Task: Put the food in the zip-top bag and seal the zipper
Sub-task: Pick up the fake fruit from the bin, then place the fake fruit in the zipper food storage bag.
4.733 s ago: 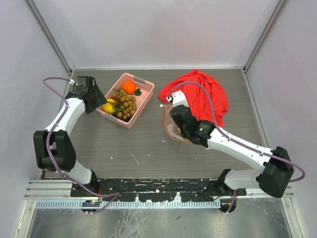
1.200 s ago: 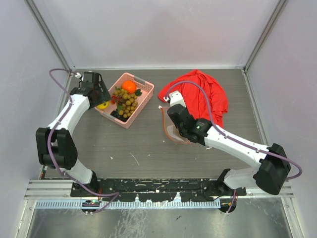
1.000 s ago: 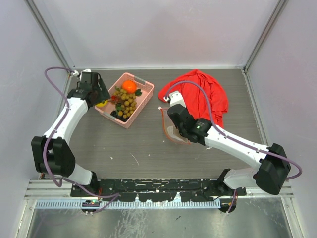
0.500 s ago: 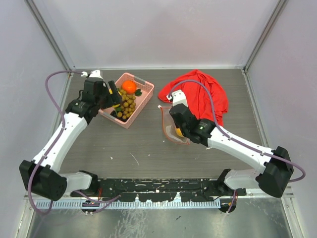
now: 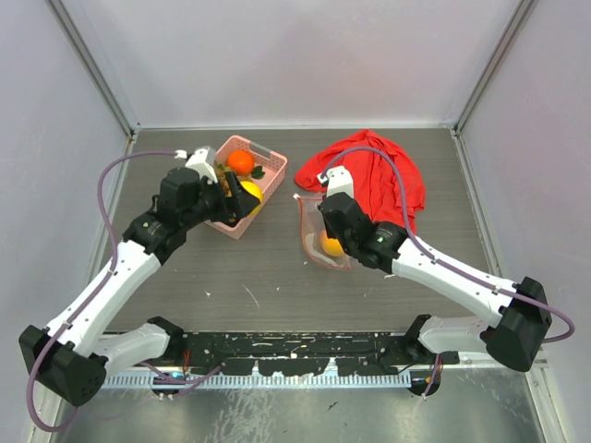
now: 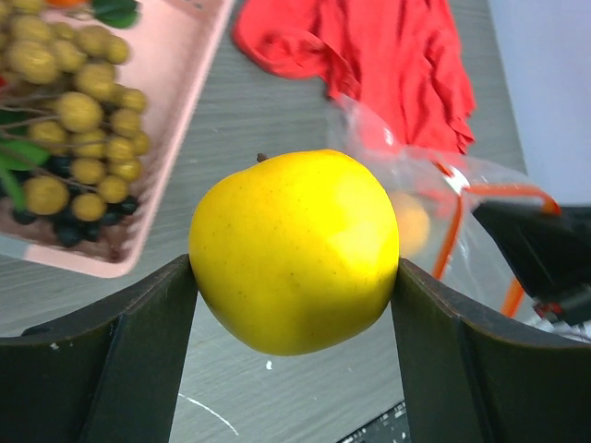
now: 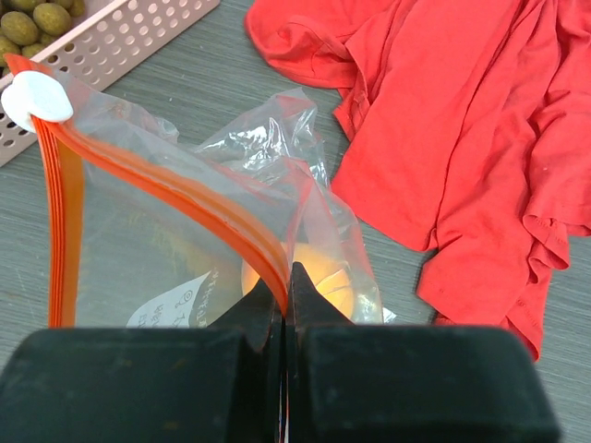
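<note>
left gripper [image 6: 294, 309]: clamps yellow fruit [image 6: 294, 245] near pink basket [image 6: 189, 120] | right gripper [image 7: 286, 309]: pinches zipper [image 7: 185, 198]; zip-top bag [image 7: 138, 268] contains second fruit [image 7: 323, 277]

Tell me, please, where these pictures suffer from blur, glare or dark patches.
Left wrist view: the yellow fruit in the left pincer is sharp with a soft highlight, while the berries and red cloth behind are blurred. Right wrist view: glare on the crinkled zip-top bag; the right pincer is dark and out of focus. Top view: even light, faint shadows.
</note>
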Robot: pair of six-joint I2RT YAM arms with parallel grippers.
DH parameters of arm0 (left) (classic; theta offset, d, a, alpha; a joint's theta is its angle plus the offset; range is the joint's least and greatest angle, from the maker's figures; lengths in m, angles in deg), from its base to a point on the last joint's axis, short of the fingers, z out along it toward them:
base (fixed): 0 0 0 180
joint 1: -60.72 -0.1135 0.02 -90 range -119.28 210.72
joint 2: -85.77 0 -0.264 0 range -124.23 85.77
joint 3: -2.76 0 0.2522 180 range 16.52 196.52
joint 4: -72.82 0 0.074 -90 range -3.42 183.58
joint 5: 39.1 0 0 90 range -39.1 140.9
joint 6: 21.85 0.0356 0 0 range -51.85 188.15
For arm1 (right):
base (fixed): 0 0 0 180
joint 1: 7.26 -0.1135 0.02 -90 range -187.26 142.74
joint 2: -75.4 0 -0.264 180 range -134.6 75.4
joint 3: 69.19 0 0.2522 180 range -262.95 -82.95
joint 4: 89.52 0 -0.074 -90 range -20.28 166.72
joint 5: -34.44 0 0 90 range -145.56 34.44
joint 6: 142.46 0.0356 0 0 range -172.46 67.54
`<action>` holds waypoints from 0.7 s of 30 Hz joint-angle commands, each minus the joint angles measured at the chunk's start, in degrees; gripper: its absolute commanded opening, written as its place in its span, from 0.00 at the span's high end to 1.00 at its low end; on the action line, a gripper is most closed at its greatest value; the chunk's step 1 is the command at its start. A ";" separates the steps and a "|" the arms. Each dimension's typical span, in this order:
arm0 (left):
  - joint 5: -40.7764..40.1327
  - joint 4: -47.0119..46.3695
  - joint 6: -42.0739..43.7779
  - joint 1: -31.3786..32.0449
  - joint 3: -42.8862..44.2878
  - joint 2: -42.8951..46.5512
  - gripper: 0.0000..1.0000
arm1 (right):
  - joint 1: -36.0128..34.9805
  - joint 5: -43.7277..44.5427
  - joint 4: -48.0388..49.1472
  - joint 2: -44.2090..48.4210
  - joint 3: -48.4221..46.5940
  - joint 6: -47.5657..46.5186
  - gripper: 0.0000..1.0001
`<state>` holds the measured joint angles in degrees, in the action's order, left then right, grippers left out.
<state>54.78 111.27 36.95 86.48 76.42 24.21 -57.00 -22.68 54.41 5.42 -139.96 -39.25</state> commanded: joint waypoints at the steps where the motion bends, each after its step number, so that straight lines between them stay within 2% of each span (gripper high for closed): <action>1: 4.78 -10.89 -0.66 4.28 -3.03 3.86 0.52 | 0.17 -0.66 2.79 2.29 -1.53 2.54 0.99; 8: 4.74 -23.06 1.99 12.16 -8.42 6.69 0.52 | 0.17 -2.28 2.79 2.71 -1.11 3.80 0.99; 14: 5.02 -34.47 8.70 19.27 -12.88 7.41 0.52 | 0.17 -3.59 2.79 3.32 -0.67 4.26 0.99; 21: 9.18 -43.14 15.19 23.00 -15.45 5.41 0.52 | 0.17 -4.99 2.97 3.71 -0.42 4.39 0.99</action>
<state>60.57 80.23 46.64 108.16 61.84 30.06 -57.00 -26.74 54.50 7.08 -139.94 -35.77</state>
